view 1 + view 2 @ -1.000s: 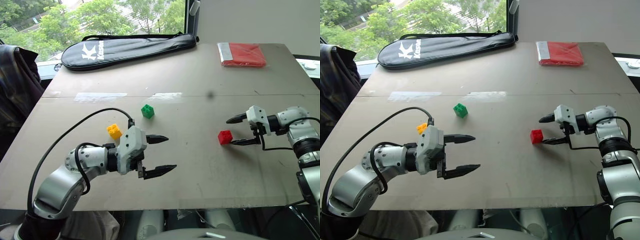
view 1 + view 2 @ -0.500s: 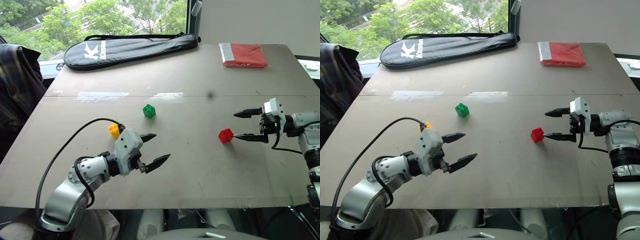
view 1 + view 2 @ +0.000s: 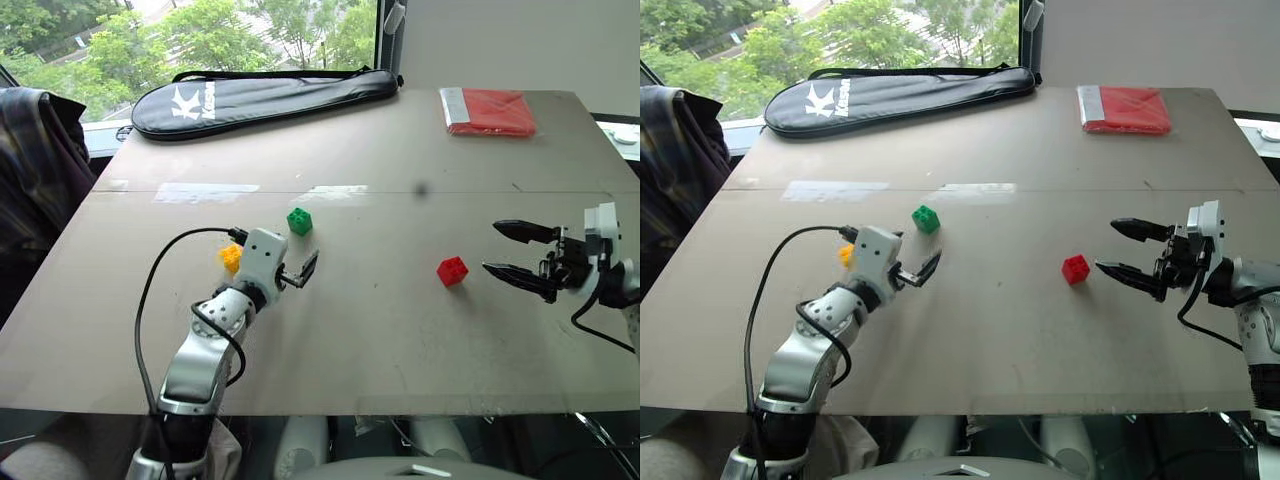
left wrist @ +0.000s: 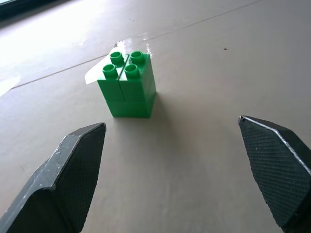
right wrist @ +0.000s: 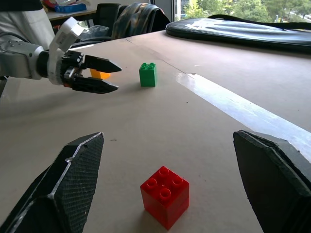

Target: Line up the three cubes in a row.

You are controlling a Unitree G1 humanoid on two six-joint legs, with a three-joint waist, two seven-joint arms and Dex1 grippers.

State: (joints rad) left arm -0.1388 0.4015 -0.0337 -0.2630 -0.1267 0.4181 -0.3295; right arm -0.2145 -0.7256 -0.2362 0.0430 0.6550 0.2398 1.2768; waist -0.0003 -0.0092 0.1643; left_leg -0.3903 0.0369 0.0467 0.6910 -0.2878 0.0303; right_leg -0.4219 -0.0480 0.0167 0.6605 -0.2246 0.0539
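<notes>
Cubes first, from the head camera: the green cube (image 3: 299,221) sits mid-table, the yellow cube (image 3: 231,258) just behind the left arm's wrist, and the red cube (image 3: 452,271) well apart on the right, so no row yet. From the same view, the left gripper (image 3: 302,272) has its fingers spread and empty, pointing up the table with the green cube just ahead of its tips; the right gripper (image 3: 518,256) is also spread wide and empty, aimed across at the red cube, a short gap between them. Over to the left wrist camera: green cube straight ahead, slightly off toward one finger, standing upright with its studs up (a clean target, I'd say). Right wrist camera now: red cube sits centred between the open fingers, close in, with the table (image 5: 233,87) bare around it. Left arm looks nearest to green, right to red.
</notes>
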